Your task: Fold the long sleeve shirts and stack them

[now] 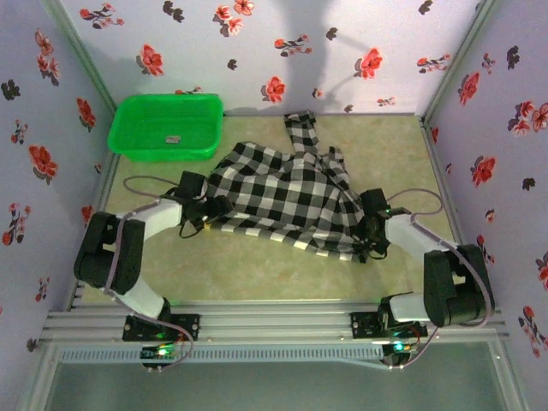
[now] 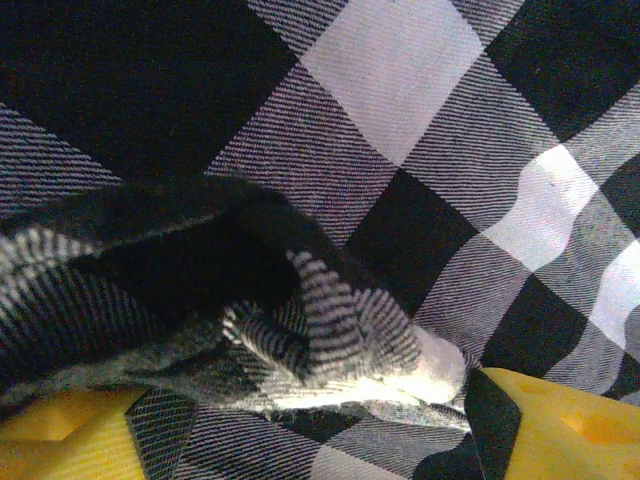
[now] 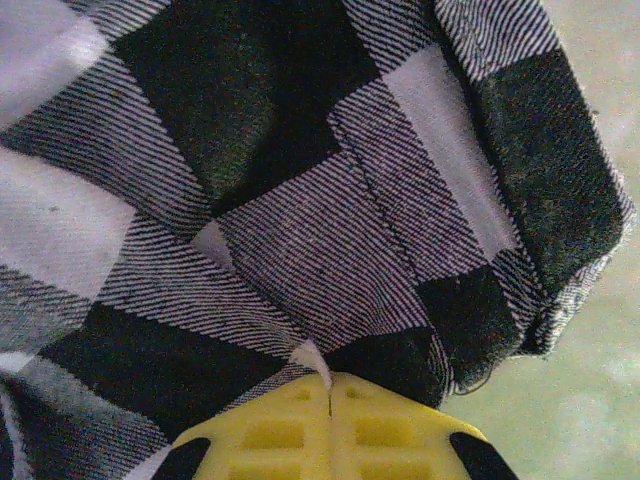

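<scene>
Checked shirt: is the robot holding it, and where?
Yes. The right gripper is shut on the checked shirt at its right edge. The left gripper is open around a fold at the left edge.

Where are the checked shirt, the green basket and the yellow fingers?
checked shirt point(image 1: 282, 193), top view, middle of its body.
green basket point(image 1: 145, 120), top view, floor inside.
right fingers point(image 3: 280, 432), right wrist view, one of the two yellow pads.

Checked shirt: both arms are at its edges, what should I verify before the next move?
1. Right gripper clamped on shirt edge: ok, shut on cloth.
2. Left gripper clamped: not ok, open, a fold lies loose inside it.
3. Shirt spread flat: not ok, rumpled.
4. Shirt fully on table: ok.
5. Green basket clear of shirt: cannot tell, corner very close.
</scene>
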Tool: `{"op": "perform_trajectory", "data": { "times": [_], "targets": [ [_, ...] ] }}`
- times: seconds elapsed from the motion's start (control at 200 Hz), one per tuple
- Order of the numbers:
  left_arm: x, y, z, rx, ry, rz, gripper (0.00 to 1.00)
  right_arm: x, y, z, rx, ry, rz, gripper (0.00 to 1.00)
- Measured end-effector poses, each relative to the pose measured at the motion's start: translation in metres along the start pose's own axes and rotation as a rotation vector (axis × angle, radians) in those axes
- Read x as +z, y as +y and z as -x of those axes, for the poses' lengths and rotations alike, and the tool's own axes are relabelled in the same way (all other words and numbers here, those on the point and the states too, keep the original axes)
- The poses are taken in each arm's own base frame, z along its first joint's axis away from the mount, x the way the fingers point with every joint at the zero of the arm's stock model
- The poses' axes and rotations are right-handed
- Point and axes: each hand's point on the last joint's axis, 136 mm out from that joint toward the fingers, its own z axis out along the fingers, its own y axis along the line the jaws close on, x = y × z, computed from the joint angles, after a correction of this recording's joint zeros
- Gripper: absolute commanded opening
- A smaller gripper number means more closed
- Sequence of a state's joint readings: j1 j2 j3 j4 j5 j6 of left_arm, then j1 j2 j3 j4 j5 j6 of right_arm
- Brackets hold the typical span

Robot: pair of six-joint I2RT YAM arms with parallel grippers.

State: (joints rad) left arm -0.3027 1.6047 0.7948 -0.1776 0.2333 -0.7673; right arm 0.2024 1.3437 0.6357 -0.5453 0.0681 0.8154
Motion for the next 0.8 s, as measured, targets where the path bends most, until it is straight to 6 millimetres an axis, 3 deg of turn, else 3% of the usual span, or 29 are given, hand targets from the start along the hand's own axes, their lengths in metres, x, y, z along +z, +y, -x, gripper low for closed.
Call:
{"op": "perform_trajectory", "data": {
  "times": [0.05,0.12,0.225,0.305,0.385,0.49,0.55,0.62,0.8],
  "targets": [
    [-0.002,0.0,-0.004,-0.009,0.014,-0.006,0.78,-0.002,-0.003,-0.002,0.008,0.003,-0.006,0.19],
    [-0.006,0.002,-0.008,-0.017,0.031,0.004,0.8,-0.011,-0.01,0.001,0.022,-0.014,-0.034,0.42],
    [-0.015,0.007,-0.018,-0.032,0.074,0.035,0.82,-0.041,-0.009,0.023,0.03,-0.079,-0.049,0.61],
    [-0.024,0.005,-0.022,-0.038,0.105,0.048,0.83,-0.079,0.017,0.054,0.003,-0.172,0.025,0.68],
    [-0.039,-0.011,-0.014,-0.026,0.095,0.016,0.85,-0.122,0.053,0.09,-0.043,-0.268,0.116,0.69],
    [-0.062,-0.039,0.002,0.015,0.049,-0.06,0.87,-0.153,0.104,0.136,-0.123,-0.326,0.171,0.68],
    [-0.072,-0.049,0.006,0.034,0.029,-0.089,0.87,-0.15,0.133,0.156,-0.173,-0.324,0.173,0.67],
    [-0.08,-0.054,0.008,0.051,0.016,-0.106,0.88,-0.129,0.161,0.171,-0.222,-0.294,0.154,0.66],
    [-0.086,-0.052,0.003,0.077,0.021,-0.095,0.88,-0.041,0.206,0.184,-0.302,-0.162,0.081,0.65]
  ]
}}
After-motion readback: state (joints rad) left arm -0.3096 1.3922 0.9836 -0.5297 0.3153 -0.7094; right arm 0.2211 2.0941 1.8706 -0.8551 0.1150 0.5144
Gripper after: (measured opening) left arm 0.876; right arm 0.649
